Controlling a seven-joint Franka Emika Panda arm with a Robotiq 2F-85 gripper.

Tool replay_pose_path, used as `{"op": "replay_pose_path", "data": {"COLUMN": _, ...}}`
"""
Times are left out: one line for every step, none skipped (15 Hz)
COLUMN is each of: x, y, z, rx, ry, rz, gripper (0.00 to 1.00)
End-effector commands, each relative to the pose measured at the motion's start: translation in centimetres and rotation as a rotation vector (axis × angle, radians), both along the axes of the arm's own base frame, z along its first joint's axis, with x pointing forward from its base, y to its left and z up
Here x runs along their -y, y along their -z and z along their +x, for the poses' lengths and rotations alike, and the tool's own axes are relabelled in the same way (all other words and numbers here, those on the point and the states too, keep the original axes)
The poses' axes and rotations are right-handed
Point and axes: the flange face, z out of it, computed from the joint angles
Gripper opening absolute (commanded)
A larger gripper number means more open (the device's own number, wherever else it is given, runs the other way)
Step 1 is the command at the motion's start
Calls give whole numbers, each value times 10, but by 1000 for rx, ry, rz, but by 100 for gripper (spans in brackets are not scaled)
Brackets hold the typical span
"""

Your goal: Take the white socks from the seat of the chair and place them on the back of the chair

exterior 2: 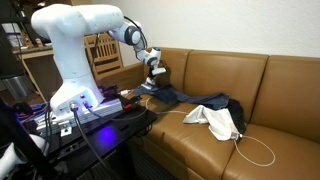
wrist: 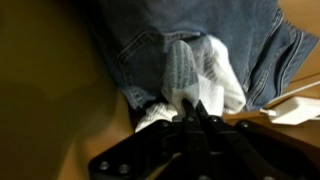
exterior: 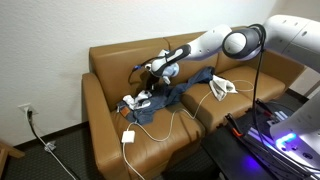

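The white socks (wrist: 195, 70) hang bunched in front of my gripper (wrist: 190, 107) in the wrist view, and its fingers are shut on the top of the fabric. In an exterior view the gripper (exterior: 152, 77) is over the left seat cushion of the brown leather sofa (exterior: 110, 60), with the white socks (exterior: 136, 101) just below it, beside the blue jeans (exterior: 172, 95). In an exterior view the gripper (exterior 2: 152, 68) is near the sofa's arm end, above the jeans (exterior 2: 190, 100). The sofa's backrest (exterior 2: 230, 70) rises behind it.
Another white cloth (exterior: 222, 87) lies on the middle cushion and also shows in the exterior view (exterior 2: 216, 121). A white charger (exterior: 128, 137) with a cable lies at the seat's front edge. The cable (exterior 2: 255, 150) loops across the cushion. A black stand with the robot base (exterior 2: 80, 100) is in front of the sofa.
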Motion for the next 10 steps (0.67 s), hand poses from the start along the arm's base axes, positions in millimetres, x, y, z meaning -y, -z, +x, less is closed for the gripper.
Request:
{"op": "replay_pose_path", "data": {"x": -24, "y": -81, "z": 15, "rx": 162, "ry": 9, "rz": 112, "gripper": 1}}
{"op": "replay_pose_path", "data": {"x": -30, "y": -103, "z": 19, "rx": 224, "ry": 29, "rz": 141, "gripper": 1}}
{"op": "replay_pose_path", "data": {"x": -36, "y": -128, "z": 22, "rx": 284, "ry": 50, "rz": 172, "gripper": 1}}
{"op": "replay_pose_path", "data": {"x": -41, "y": -154, "z": 24, "rx": 343, "ry": 74, "rz": 207, "gripper": 1}}
{"op": "replay_pose_path", "data": {"x": -45, "y": -179, "z": 24, "rx": 401, "ry": 101, "rz": 243, "gripper": 1}}
{"op": "replay_pose_path", "data": {"x": -51, "y": -206, "z": 22, "rx": 457, "ry": 107, "rz": 291, "gripper": 1}}
{"op": "replay_pose_path", "data": {"x": -57, "y": -233, "z": 18, "rx": 514, "ry": 94, "rz": 339, "gripper": 1}}
{"op": "replay_pose_path", "data": {"x": -62, "y": -254, "z": 14, "rx": 530, "ry": 60, "rz": 378, "gripper": 1}}
{"op": "replay_pose_path", "data": {"x": -65, "y": -220, "z": 30, "rx": 490, "ry": 118, "rz": 338, "gripper": 4}}
{"op": "replay_pose_path", "data": {"x": -69, "y": -240, "z": 27, "rx": 510, "ry": 101, "rz": 373, "gripper": 4}}
